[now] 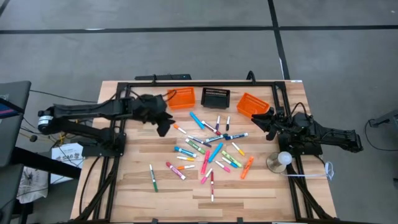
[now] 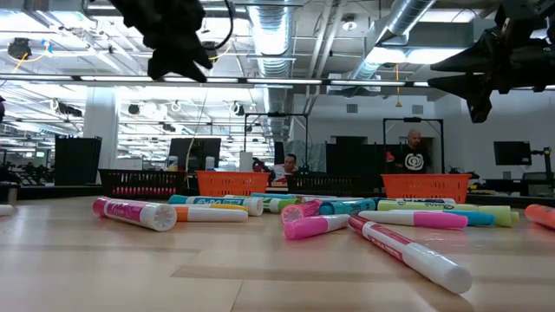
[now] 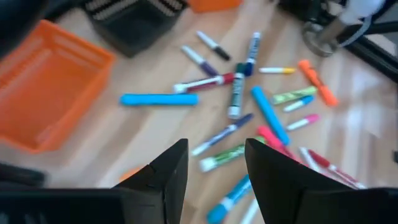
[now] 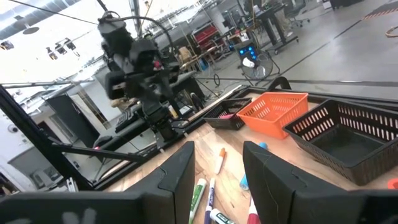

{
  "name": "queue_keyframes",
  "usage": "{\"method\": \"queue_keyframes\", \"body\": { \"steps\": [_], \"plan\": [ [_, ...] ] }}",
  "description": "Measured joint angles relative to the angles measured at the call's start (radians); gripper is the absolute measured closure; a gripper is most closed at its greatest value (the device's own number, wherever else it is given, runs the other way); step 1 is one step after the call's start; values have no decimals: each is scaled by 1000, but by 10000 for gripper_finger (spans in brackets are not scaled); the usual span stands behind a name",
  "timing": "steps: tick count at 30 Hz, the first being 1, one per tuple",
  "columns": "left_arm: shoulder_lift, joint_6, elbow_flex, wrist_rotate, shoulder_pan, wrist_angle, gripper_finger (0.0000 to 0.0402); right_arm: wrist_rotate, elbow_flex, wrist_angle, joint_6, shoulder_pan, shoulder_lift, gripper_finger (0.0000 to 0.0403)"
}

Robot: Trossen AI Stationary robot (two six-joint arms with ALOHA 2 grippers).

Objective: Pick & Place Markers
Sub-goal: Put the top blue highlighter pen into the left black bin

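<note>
Several markers (image 1: 208, 146) with pink, green, blue, orange and red parts lie flat and scattered on the middle of the wooden table (image 1: 134, 186). One lies apart near the left front (image 1: 153, 177). My left gripper (image 1: 164, 129) hangs above the table left of the pile, tilted down toward it. In the left wrist view it (image 3: 216, 146) is open with nothing between its fingers, and the markers (image 3: 249, 106) lie beyond. My right gripper (image 1: 261, 119) waits at the right edge, held level and open (image 4: 217, 149), holding nothing.
Along the far edge stand an orange basket (image 1: 181, 98), a black basket (image 1: 216, 98) and a second orange basket (image 1: 252, 104). A white ball on a metal base (image 1: 280, 160) stands at the right. A black frame (image 1: 199, 83) borders the table. People (image 2: 412, 156) sit beyond it.
</note>
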Motion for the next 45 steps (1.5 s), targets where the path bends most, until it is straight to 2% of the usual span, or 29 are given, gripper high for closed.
{"method": "queue_keyframes", "body": {
  "steps": [6,11,16,21,29,36,45],
  "plan": [
    [101,-93,0,-8,-82,60,243,0,0,0,0,0,0,278],
    [199,-218,0,-14,-94,97,243,0,0,0,0,1,0,278],
    [277,-396,0,-15,-81,263,243,0,0,0,0,1,0,278],
    [331,-418,0,-15,-82,428,243,0,0,0,0,1,0,278],
    [346,-528,0,-98,-85,477,243,0,0,-1,0,1,0,278],
    [347,-532,0,-132,-85,480,243,-3,0,12,26,2,0,278],
    [347,-641,0,-269,-86,518,243,-28,0,52,44,2,0,278]
  ]
}}
